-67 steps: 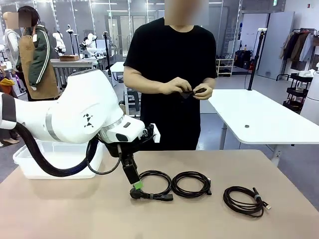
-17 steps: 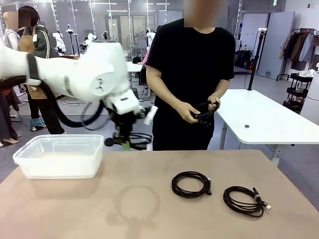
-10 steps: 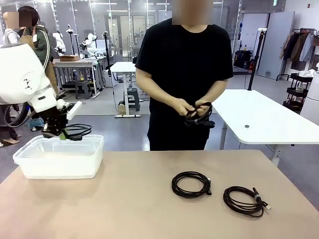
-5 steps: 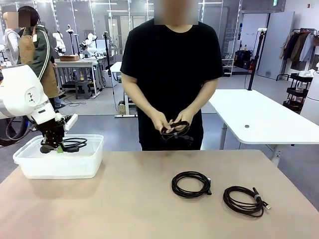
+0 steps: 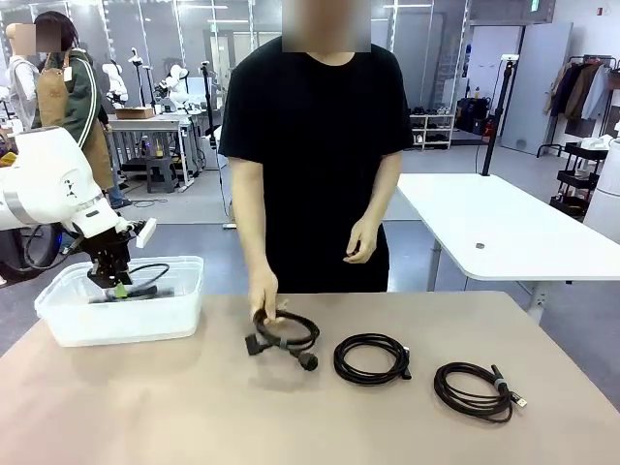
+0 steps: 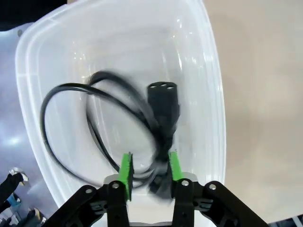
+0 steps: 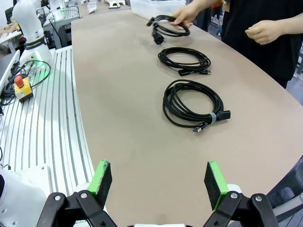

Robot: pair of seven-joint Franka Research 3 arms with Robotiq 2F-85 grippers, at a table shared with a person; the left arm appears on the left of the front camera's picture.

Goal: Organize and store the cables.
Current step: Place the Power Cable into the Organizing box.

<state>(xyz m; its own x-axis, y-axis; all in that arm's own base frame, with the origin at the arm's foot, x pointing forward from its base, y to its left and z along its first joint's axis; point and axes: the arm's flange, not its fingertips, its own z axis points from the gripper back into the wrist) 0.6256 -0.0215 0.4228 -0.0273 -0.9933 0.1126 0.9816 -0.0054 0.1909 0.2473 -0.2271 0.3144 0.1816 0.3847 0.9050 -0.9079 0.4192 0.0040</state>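
The left gripper (image 6: 149, 163) is held over the bin (image 5: 126, 325), pads parted, the cable (image 6: 163, 99) lying loose inside. A straight lift is called for, so that nothing is snagged between the pads. The right gripper (image 7: 158, 182) is spread wide, empty; three coils (image 5: 370, 357) are left outside.

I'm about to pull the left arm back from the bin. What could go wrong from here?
1. The cable in the bin runs between the left gripper's open pads; retracting could snag it and drag it out.
2. The person's hand rests on the leftmost coil on the table; reaching there now risks contact.
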